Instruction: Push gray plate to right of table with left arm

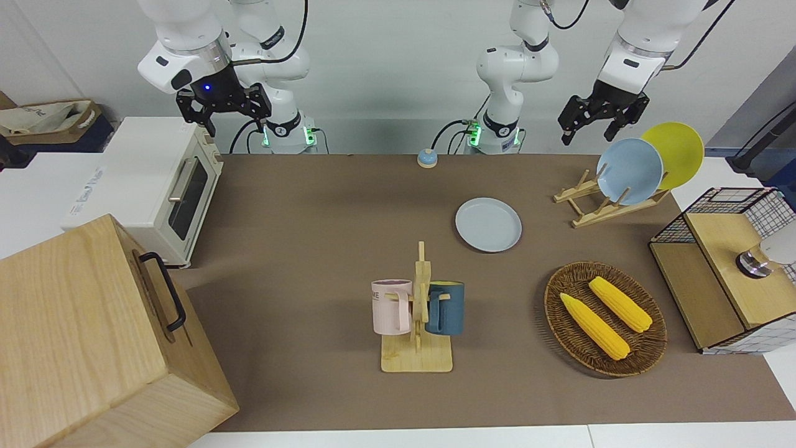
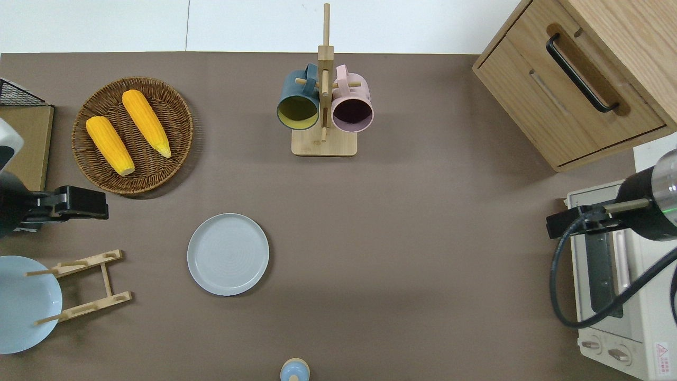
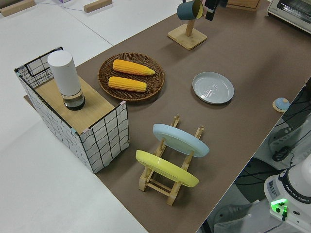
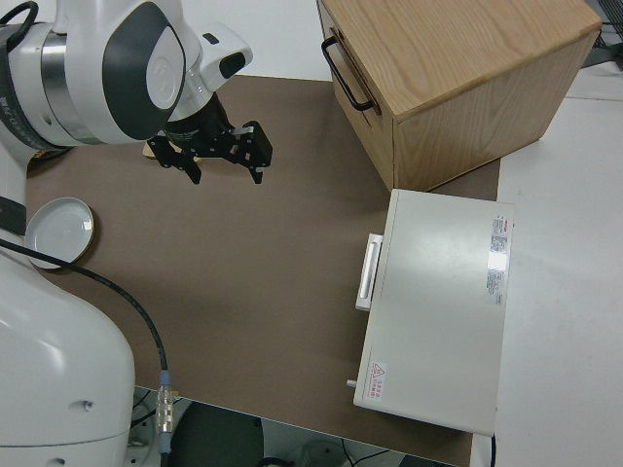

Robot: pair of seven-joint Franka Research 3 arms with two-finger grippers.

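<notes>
Hovering: left end effector (image 1: 594, 122) up in the air, fingers apart, empty, well clear of target | gray plate (image 2: 228, 261) flat on bench (image 2: 402, 222) between dish rack (image 2: 84, 286) and mug stand (image 2: 323, 111) | right arm parked | open path, push not yet begun

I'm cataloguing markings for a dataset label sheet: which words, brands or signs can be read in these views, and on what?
"FRANKA EMIKA": on the white robot arm base, left side view.
"ME": end of a word on the pink mug; the rest is hidden.
White toaster oven: a red triangular warning sign and label text, too small to read.
</notes>
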